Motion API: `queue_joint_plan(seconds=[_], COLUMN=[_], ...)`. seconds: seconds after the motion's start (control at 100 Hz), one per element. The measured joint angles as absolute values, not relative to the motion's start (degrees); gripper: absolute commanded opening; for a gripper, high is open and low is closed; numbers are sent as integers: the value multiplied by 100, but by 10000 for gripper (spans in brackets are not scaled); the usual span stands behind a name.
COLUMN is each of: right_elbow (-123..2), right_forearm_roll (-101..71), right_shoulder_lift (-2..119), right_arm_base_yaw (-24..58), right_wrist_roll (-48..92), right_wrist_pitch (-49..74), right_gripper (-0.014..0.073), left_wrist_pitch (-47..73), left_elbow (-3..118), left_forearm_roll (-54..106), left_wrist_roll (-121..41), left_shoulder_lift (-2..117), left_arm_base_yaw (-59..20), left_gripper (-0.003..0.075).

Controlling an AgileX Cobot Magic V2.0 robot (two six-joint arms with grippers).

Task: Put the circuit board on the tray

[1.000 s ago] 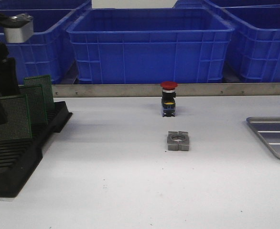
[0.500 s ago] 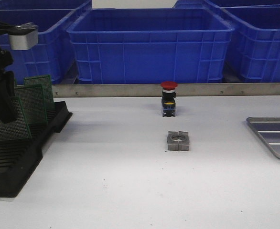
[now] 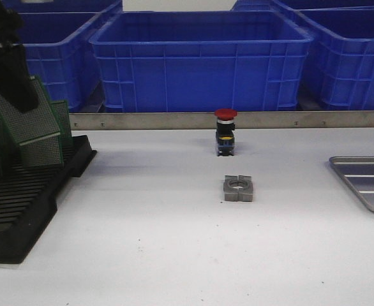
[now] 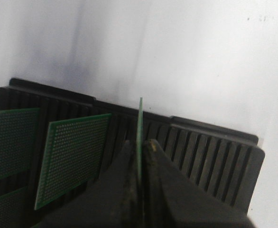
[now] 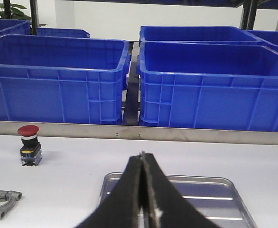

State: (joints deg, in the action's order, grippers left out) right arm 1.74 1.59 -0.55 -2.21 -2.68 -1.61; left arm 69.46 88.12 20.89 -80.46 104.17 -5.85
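Observation:
My left gripper (image 3: 18,95) is shut on a green perforated circuit board (image 3: 29,120) and holds it tilted above the black slotted rack (image 3: 21,210) at the left. In the left wrist view the board (image 4: 140,118) shows edge-on between the closed fingers of the left gripper (image 4: 139,142). The grey ridged tray (image 3: 366,182) lies at the right edge of the table. My right gripper (image 5: 142,156) is shut and empty, hovering in front of the tray (image 5: 215,190). It is out of the front view.
More green boards (image 3: 45,152) stand in the rack; at least three show in the left wrist view (image 4: 72,159). A red push button (image 3: 225,131) and a grey metal clamp (image 3: 239,189) sit mid-table. Blue crates (image 3: 200,60) line the back behind a metal rail.
My left gripper has risen with the circuit board, lifting it out of the rack slots and tilting it. The right arm's tray, button and clamp have not moved.

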Motion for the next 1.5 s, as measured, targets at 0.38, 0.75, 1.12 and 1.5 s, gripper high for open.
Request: queue_joint_plan(seconds=[0.38, 0.75, 1.12, 1.5], right_elbow=[174, 174, -1834, -3300], right_forearm_roll=[159, 159, 86, 60], right_shoulder_lift=[-55, -55, 789, 2459], right_arm_base_yaw=[-221, -221, -221, -221], right_wrist_roll=[-268, -376, -1045, -1073], right_wrist_pitch=[-161, -630, 2332, 3496], right_gripper=[-69, -69, -69, -58], left_wrist_pitch=[6995, 7018, 7029, 7039], left_elbow=[8815, 8815, 8815, 8815], left_forearm_roll=[3216, 3315, 3328, 3328], left_wrist_roll=[-8029, -7989, -7991, -7991], left_shoulder_lift=[9891, 9881, 9881, 9881], left_arm_base_yaw=[-1209, -2650, -2857, -2857], left_gripper=[-18, -18, -18, -18])
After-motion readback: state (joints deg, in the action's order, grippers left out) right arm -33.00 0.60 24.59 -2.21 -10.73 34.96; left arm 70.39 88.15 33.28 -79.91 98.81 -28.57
